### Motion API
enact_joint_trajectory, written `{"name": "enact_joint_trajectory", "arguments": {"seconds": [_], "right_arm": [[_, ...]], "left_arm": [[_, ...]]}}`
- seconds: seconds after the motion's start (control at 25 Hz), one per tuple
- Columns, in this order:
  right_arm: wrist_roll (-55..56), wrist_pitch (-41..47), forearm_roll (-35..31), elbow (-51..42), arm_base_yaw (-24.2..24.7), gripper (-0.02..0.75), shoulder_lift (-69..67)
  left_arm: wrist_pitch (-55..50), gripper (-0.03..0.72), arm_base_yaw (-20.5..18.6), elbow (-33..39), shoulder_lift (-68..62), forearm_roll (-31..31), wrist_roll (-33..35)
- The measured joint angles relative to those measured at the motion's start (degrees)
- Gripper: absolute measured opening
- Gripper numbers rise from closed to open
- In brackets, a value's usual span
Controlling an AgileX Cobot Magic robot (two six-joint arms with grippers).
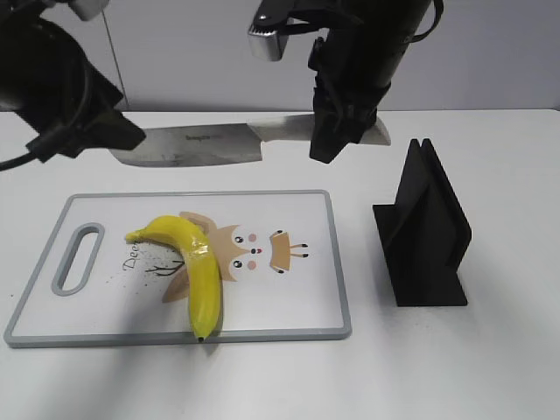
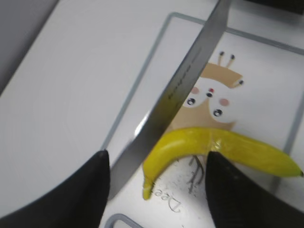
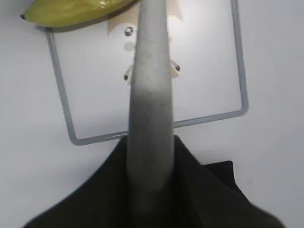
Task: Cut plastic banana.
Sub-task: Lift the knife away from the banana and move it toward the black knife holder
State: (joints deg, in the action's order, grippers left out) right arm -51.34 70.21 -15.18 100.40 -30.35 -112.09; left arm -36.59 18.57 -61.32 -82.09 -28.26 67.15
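The plastic banana (image 1: 194, 267) is glossy yellow and curved, with a dark tip toward the front. It lies on the white cutting board (image 1: 297, 306), and shows in the left wrist view (image 2: 223, 147) and the right wrist view (image 3: 71, 12). My right gripper (image 1: 337, 131) is shut on the handle of a broad kitchen knife (image 1: 197, 144) and holds it in the air behind the board, blade pointing left. The knife's spine (image 3: 149, 95) runs up the middle of the right wrist view. My left gripper (image 2: 156, 190) is open and empty, above the banana's stem end, with the blade (image 2: 175, 90) between it and the board.
A black knife stand (image 1: 424, 232) stands upright on the white table right of the board. The board has a grey rim and a handle slot (image 1: 77, 258) at its left end. A grey wall is behind the table.
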Motion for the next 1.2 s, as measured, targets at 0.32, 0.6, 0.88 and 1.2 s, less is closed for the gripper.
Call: {"name": "enact_joint_trajectory", "arguments": {"seconds": [0.32, 0.6, 0.88, 1.2], "right_arm": [[2.14, 0.00, 0.66, 0.00, 0.26, 0.187, 0.00], [20.47, 0.05, 1.77, 0.53, 0.26, 0.187, 0.00], [39.84, 0.11, 4.25, 2.30, 0.26, 0.187, 0.52], [54.42, 0.05, 2.34, -0.76, -0.28, 0.187, 5.27]], "left_arm": [[8.31, 0.619, -0.40, -0.22, 0.07, 0.15, -9.91], [2.77, 0.602, -9.19, -2.57, 0.26, 8.90, -35.99], [-17.98, 0.588, -17.95, -6.54, 0.50, 22.32, -52.90], [-32.67, 0.587, -18.82, -6.34, 1.47, 23.86, -55.79]]}}
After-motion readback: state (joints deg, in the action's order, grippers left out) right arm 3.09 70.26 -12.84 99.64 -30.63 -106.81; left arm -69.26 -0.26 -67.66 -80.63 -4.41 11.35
